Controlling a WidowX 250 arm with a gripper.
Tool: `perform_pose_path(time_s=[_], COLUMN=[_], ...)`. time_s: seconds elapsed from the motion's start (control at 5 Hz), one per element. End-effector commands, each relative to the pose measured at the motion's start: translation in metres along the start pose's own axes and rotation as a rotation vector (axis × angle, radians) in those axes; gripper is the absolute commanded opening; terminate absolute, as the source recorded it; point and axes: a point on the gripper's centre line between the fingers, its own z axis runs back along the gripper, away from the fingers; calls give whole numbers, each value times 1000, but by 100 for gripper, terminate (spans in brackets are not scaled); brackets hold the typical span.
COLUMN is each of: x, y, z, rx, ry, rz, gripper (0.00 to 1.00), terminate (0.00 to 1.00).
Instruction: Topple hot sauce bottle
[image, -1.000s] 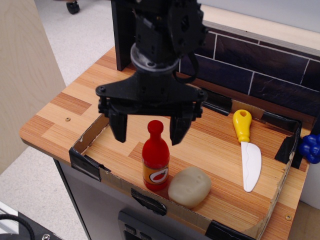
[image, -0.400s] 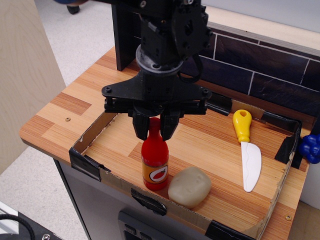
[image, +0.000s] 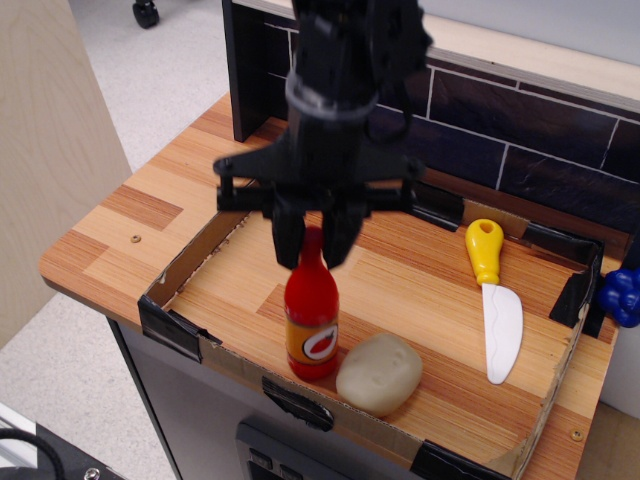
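Note:
The hot sauce bottle is a glossy red toy bottle with an orange label band and a red-and-white oval mark. It stands upright near the front edge of the wooden tray. My black gripper hangs straight over it. The two fingers are closed on the bottle's cap and neck, one on each side. The cap shows only partly between the fingertips.
A beige potato-like lump lies right of the bottle, almost touching it. A yellow-handled white toy knife lies at the right. A low cardboard rim with black tape surrounds the wooden surface. A dark tiled wall stands behind. A blue object sits at the far right edge.
The gripper was open above the bottle, then closed its fingers on the cap. It has since stayed almost in place, and the bottle still stands upright.

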Motion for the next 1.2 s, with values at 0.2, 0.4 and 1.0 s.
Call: perform_pose_path(time_s=[0.2,0.4,1.0], x=[36,55,95], y=[-7,-16,-27], z=[-16,-27,-61], rx=[121,129,223], ry=[146,29,-192], rz=[6,34,57], gripper=[0,0,0], terminate=[0,0,0])
